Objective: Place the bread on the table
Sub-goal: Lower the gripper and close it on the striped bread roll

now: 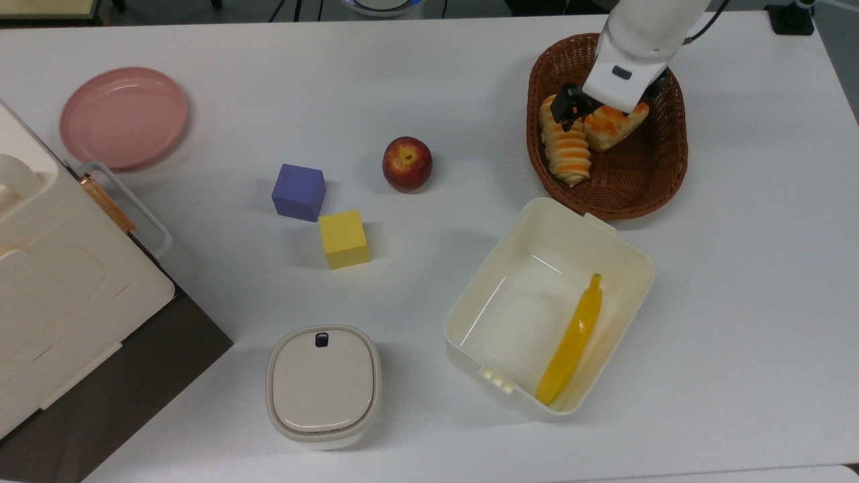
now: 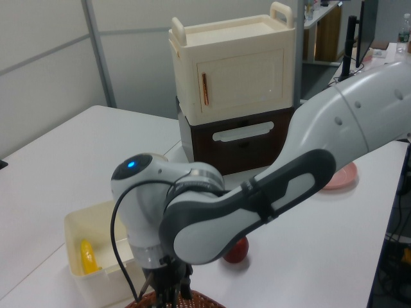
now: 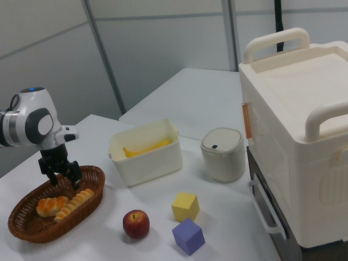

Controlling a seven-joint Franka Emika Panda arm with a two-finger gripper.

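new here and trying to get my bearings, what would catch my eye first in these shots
First the white robot arm, reaching in from the top view's upper right with its gripper open just above the wicker basket, over the long striped bread and the chunky roll beside it. Next come the bright colours: a red apple mid-table, purple and yellow cubes just to the top view's left of it, and a yellow banana in the open cream box.

in the top view the bread (image 1: 566, 144) lies in the basket (image 1: 661, 178), left of the roll (image 1: 612, 127); the apple (image 1: 407, 164) sits on the table (image 1: 751, 282) further left.
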